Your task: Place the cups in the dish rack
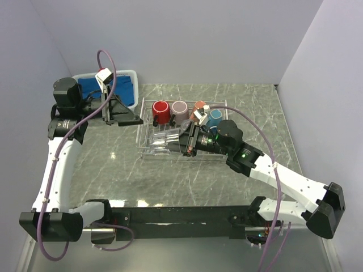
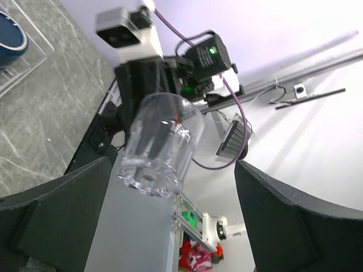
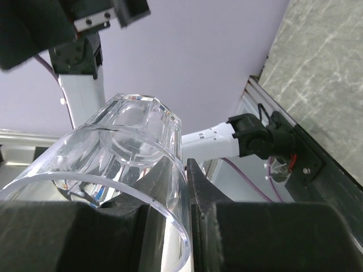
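To the left, the left tool (image 1: pixel 131 117) hangs just off the left end of the dish rack (image 1: pixel 210 156), fingers spread wide with nothing between them. Along the rack's far side stand the red mug (image 1: pixel 160 111), the mauve mug (image 1: pixel 180 110), the salmon-orange mug (image 1: pixel 198 105) and the light-blue mug (image 1: pixel 215 118), so four look loaded. Over the near side, the right tool (image 1: pixel 180 140) is clamped on the wall of a clear glass (image 1: pixel 163 139), which is tipped on its side. I'd say it is not yet set down. The navy cup (image 2: pixel 8 34) shows only as a rim at the edge of the left wrist view. I can't make out whether a second glass lies beside the held one.
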Motion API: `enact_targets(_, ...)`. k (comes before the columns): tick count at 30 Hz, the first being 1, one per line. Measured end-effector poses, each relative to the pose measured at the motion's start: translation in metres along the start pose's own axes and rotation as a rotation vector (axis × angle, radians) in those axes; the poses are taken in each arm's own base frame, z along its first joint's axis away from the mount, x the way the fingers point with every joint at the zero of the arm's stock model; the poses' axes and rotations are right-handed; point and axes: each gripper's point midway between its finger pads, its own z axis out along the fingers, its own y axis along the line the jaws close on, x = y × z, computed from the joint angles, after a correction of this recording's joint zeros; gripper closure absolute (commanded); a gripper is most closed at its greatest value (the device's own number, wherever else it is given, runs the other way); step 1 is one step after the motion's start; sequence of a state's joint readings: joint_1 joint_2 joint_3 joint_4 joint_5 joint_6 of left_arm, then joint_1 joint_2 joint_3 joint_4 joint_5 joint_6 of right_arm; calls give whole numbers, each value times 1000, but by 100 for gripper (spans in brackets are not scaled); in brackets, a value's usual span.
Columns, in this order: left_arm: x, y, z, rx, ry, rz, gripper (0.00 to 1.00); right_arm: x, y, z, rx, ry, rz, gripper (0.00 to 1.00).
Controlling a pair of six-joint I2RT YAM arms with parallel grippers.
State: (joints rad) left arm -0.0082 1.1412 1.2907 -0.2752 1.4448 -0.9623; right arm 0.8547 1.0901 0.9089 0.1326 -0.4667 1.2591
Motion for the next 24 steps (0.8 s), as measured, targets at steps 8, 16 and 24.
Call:
enact_targets(8, 18, -9, 2, 26, 47, 42, 3, -12, 11, 17, -55, 13, 18, 100)
enact_targets(16, 21, 13, 19, -100, 54, 129, 4, -25, 3, 30, -46, 11, 54, 100)
enact_targets(24, 27, 37, 18, -211, 57, 184, 4, -24, -15, 40, -3, 29, 93, 100)
